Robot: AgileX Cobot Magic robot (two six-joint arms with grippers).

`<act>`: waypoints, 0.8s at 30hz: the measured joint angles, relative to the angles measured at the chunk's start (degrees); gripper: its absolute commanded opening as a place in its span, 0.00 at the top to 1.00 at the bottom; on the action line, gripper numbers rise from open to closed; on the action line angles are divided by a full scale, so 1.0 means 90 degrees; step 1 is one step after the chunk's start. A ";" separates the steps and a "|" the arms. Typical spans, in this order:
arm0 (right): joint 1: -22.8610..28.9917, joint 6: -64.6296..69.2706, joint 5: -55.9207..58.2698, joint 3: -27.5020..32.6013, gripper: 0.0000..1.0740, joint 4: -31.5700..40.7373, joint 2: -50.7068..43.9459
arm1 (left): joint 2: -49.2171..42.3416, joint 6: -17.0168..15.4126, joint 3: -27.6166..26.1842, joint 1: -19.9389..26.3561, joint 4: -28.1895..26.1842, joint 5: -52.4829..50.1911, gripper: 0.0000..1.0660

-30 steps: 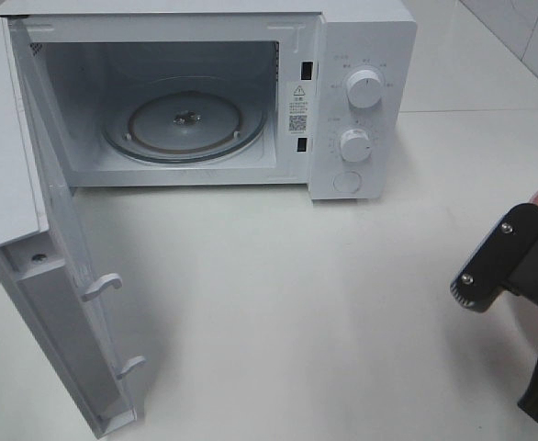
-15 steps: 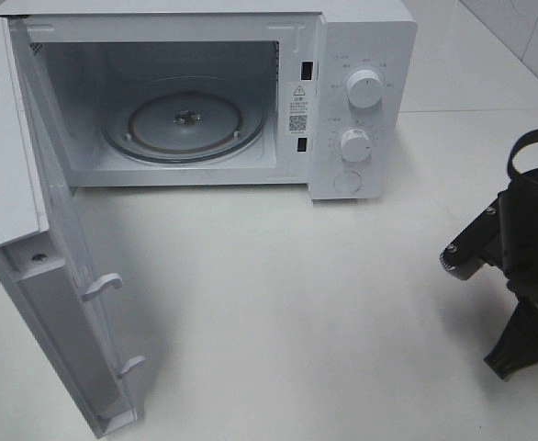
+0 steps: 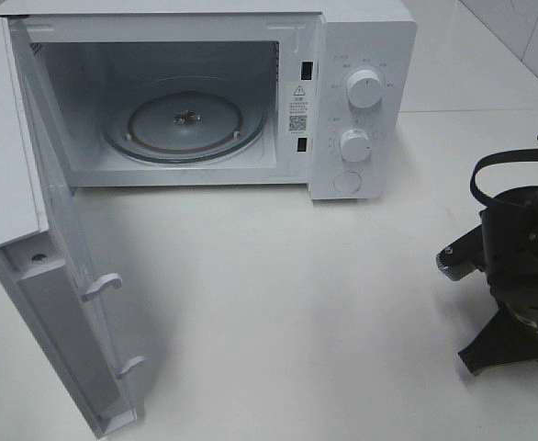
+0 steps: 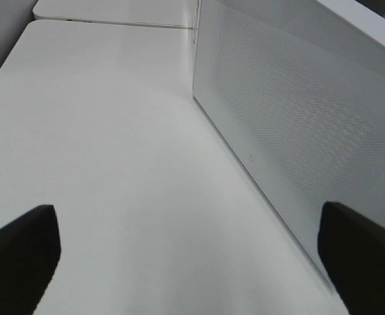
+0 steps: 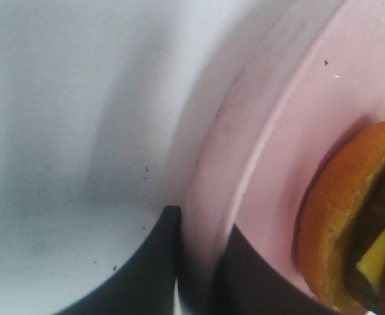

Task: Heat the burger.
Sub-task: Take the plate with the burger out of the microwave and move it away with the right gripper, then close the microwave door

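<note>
On pink plate (image 5: 271, 164): burger (image 5: 350, 223); right claw (image 5: 199, 262) pinching rim.

Right gripper (image 5: 196, 275) fingers are showing matt black plastic, clamping the smooth, satin-sheen rim of the pink plate (image 5: 258, 151); the burger (image 5: 353, 223) just inside that rim is showing a glossy orange-brown bun with a dull dark patty and smooth yellow cheese. Table (image 3: 297, 303) under the claw is looking smooth, matt white with a few dark specks. Beside the left gripper (image 4: 186, 256), also matt black, the microwave door (image 4: 291, 125) is showing a fine dotted mesh texture under a smooth white panel; microwave (image 3: 361, 101) casing is reading as smooth white plastic, turntable (image 3: 184, 124) as glossy clear glass.
</note>
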 measured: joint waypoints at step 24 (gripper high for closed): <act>0.0000 -0.1318 0.0006 0.0000 0.52 0.1509 -0.1961 | 0.0000 0.0000 0.0000 0.0000 -0.0006 0.0000 0.06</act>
